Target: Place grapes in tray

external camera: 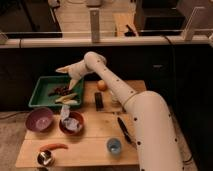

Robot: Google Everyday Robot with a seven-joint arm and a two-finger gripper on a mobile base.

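Hand (71, 82) over the right part of the tray (40, 85), just above its floor; finger state impossible to tell. Grapes (61, 90) in the tray, near the middle, just left of and below the hand; whether touching it, unclear. Pale long item (67, 99) by the tray's front right corner. Tray at the back left of the counter (95, 142). Purple bowl (39, 120) in front of the tray, red bowl (71, 123) just right of it, holding crumpled white stuff. Orange (102, 85) right of the tray. Blue cup (114, 145) near the front edge, a carrot (53, 147) and a metal cup (45, 158) front left.
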